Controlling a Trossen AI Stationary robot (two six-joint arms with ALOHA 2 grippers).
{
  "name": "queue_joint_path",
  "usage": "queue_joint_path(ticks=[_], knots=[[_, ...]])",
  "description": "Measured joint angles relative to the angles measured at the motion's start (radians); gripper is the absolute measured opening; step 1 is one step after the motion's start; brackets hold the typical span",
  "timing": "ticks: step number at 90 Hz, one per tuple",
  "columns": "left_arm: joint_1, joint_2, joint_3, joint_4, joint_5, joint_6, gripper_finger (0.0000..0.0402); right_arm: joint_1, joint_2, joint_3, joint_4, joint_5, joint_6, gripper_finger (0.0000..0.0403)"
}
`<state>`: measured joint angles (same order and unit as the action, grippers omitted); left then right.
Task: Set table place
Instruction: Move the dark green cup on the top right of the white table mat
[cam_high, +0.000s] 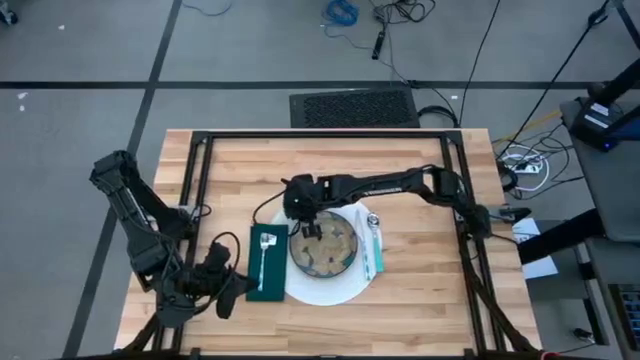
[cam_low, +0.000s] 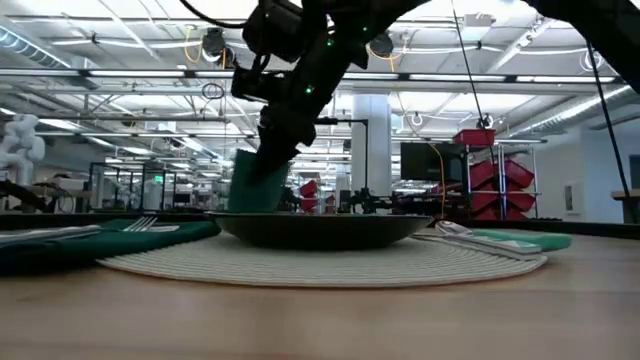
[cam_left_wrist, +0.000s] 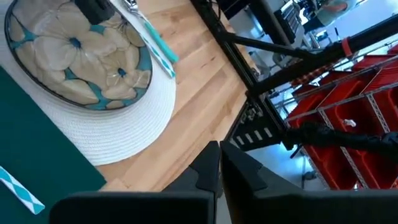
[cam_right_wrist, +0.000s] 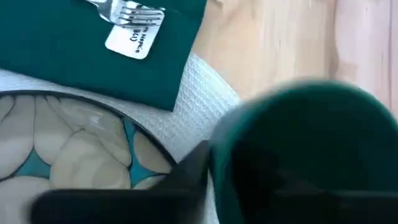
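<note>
Place setting is mostly built on the surface (cam_high: 420, 290): a round white woven placemat (cam_high: 335, 290) carries a dark-rimmed plate with a beige-and-teal petal pattern (cam_high: 325, 245). Just beside the plate, on the left arm's side, lies a dark green napkin (cam_high: 262, 265) with a fork (cam_high: 262, 255) on top. On the plate's opposite side lie teal-handled utensils (cam_high: 375, 250); I cannot tell exactly which ones.

Step in hand, as I judge it: placing the cup. The right gripper (cam_high: 305, 228) hangs over the plate's far-left rim, fingers closed around a dark green cup (cam_low: 258, 185). In the low view the cup is tilted and above the level of the plate, not yet resting on anything.

The left gripper (cam_high: 225, 290) waits near the napkin's near corner, fingers (cam_left_wrist: 208, 171) drawn narrow with nothing between them.

Next move, as I see it: carry the cup clear of the plate rim to bare wood beyond the plate, bring it upright, lower until the base sits flat, then release. Risk: clipping the plate rim or the fork on the way across.
</note>
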<state>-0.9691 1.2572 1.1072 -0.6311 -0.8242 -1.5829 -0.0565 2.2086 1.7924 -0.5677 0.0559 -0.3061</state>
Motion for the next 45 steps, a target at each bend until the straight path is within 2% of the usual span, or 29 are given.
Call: queue_joint_path(ticks=[11,21,30,45], knots=[[0.0,0.0,0.0,-0.008,0.0,0.019,0.0,0.031,-0.021,0.0,0.01,0.077,-0.011,0.0003],[0.0,0.0,0.0,-0.006,-0.013,0.045,0.0,0.058,-0.089,0.0,-0.01,0.069,-0.012,0.0001],[0.001,0.0,0.0,-0.007,-0.023,0.065,0.0,0.072,-0.155,0.0,-0.119,0.069,0.055,0.0001],[0.02,0.0,0.0,-0.008,-0.024,0.138,0.0,0.043,-0.251,0.001,-0.399,0.072,0.248,0.0001]])
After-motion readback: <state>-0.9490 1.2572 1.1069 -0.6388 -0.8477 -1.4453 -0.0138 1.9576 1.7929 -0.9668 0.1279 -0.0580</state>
